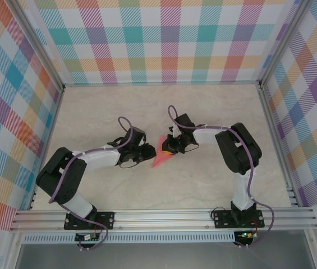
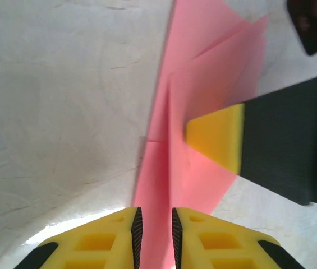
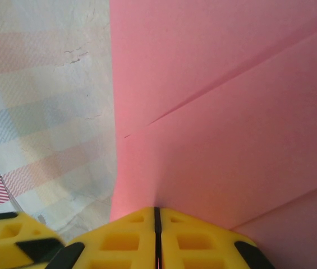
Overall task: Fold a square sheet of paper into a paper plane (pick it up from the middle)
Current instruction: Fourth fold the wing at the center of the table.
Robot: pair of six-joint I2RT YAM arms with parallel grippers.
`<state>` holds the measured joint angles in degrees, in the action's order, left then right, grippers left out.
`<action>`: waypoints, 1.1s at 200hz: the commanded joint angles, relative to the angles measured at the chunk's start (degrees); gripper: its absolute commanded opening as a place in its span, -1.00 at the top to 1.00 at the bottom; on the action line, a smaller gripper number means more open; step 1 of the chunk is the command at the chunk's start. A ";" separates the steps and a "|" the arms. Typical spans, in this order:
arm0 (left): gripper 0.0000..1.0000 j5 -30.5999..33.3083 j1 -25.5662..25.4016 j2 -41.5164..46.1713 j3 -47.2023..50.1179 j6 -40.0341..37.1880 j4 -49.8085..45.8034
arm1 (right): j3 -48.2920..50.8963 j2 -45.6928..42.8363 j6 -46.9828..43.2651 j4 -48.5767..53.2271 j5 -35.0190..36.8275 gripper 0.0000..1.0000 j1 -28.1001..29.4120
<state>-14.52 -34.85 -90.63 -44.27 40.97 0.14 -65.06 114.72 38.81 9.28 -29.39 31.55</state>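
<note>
The right gripper [image 3: 156, 235] is closed tight on the paper [image 3: 231, 112]. In its wrist view the two yellow fingers meet with no gap, and the pink layers come out directly from between them. The left gripper [image 2: 155, 235] stands narrow but not closed. In its wrist view a thin slot is visible between its pads, and an edge of the paper passes through this slot. The pads do not seem to press it, so I judge that the hold is on the right side alone. A little further along the paper, one yellow pad [image 2: 217, 137] of the right gripper lies flat against the pink surface.

The paper is between the two grippers, near the middle of the table [image 1: 91, 112], in front of both bases. It is not a flat square. From above it looks like a slim wedge, with a pointed end toward the near left. Close up, several straight creases and overlapping layers are visible, and the paper stands on its edge rather than lying flat. Whether its tip touches the table, I cannot tell.

In my judgement most of the folding is done: the pointed nose and the centre fold are there. What is left seems to be the last part, to finish or spread the wings and to put the paper down. Whether both wings are complete, the pictures do not show. Around the table stand checked walls [image 1: 164, 39].
</note>
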 commanded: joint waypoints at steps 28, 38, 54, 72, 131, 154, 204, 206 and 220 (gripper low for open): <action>0.67 -8.10 -1.33 -1.33 -0.48 -0.62 7.37 | 1.60 4.81 0.13 5.30 8.38 0.83 -0.17; 0.71 -8.69 -1.69 -2.89 -1.38 -0.67 7.37 | 1.69 4.89 0.12 5.23 8.49 0.83 -0.16; 0.75 -9.46 -2.13 -5.19 -2.37 -0.60 7.13 | 1.76 4.75 -0.02 5.31 8.49 0.83 -0.16; 0.76 -8.56 -2.41 -7.09 -3.35 -0.75 5.14 | 1.86 4.82 -0.07 5.62 8.53 0.83 -0.16; 0.78 -2.37 -2.50 -8.76 -3.00 -0.32 -3.49 | 1.60 4.90 -0.18 6.88 9.34 0.83 -0.11; 0.78 -1.75 -2.51 -8.71 -2.64 -0.17 -5.39 | 1.60 4.95 -0.27 7.09 9.36 0.83 -0.17; 0.71 -4.20 -2.50 -3.49 -5.41 -1.49 -2.13 | 1.60 5.07 -0.42 7.31 9.35 0.84 -0.15; 0.70 -4.13 -2.50 -3.37 -5.44 -1.50 -1.96 | 1.60 5.08 -0.40 7.26 9.35 0.84 -0.10; 0.68 -3.51 -2.50 -3.12 -5.73 -1.49 -0.85 | 1.69 5.13 -0.48 7.31 9.28 0.83 -0.17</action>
<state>-18.11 -36.99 -96.82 -47.92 40.60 -1.41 -65.36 114.72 38.76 10.00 -28.93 31.55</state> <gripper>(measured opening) 0.153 0.085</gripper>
